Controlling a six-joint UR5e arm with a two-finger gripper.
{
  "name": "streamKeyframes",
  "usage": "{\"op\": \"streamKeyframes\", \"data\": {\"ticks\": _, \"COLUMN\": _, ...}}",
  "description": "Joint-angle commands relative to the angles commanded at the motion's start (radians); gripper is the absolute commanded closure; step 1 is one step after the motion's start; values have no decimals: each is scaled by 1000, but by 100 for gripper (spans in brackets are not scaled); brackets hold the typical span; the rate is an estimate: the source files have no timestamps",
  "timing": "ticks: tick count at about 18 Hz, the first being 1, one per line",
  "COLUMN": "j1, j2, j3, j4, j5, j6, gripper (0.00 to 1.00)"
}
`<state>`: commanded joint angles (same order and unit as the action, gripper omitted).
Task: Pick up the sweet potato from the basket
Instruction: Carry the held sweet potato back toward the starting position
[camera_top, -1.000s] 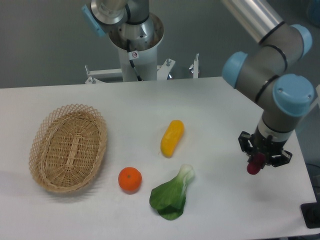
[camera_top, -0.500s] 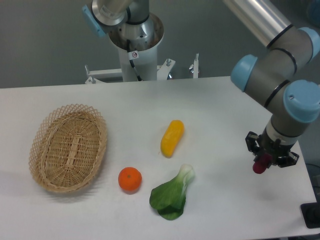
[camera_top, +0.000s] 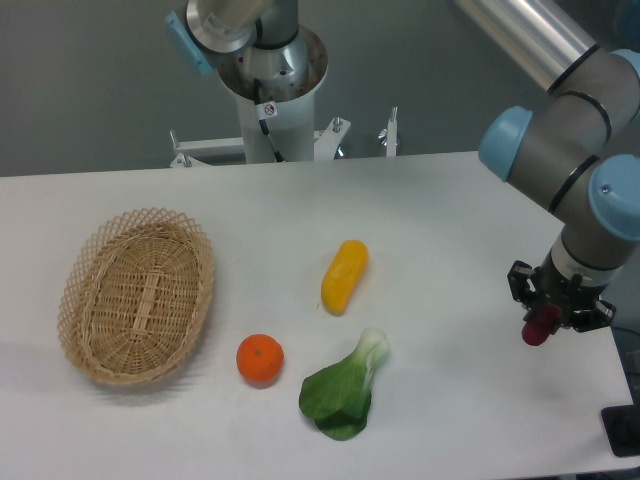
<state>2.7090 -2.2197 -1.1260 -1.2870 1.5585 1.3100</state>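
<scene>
From my seat, most of the potato (camera_top: 541, 327) was hidden: only a reddish-purple end poked out below the gripper (camera_top: 545, 322), whose jaws were closed around it, and I could not make out how far the jaws reached along it. It hung near the right edge of the worktop (camera_top: 440, 210), well apart from the basket (camera_top: 137, 294) at the far left; its tip was well clear of the surface. The arm (camera_top: 560, 130) itself ran out of view at the top and right, so I saw just its grey tube and blue-capped joints. A dark object at the bottom right corner was cut off and I could not identify it. Counting what lay on the worktop: one basket, with nothing showing inside it; one yellow vegetable (camera_top: 345, 276) near the middle; one orange (camera_top: 260, 358) just right of the basket's lower end; one leafy green (camera_top: 345, 390) beside the orange, its pale stem pointing toward the yellow vegetable. One potato, one gripper.
</scene>
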Motion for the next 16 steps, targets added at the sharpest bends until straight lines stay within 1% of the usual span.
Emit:
{"op": "streamKeyframes", "data": {"ticks": 5, "j1": 2, "j2": -2, "j3": 0, "j4": 2, "j5": 0, "j6": 40, "gripper": 85}}
{"op": "streamKeyframes", "data": {"ticks": 16, "j1": 2, "j2": -2, "j3": -2, "j4": 3, "j5": 2, "j6": 40, "gripper": 85}}
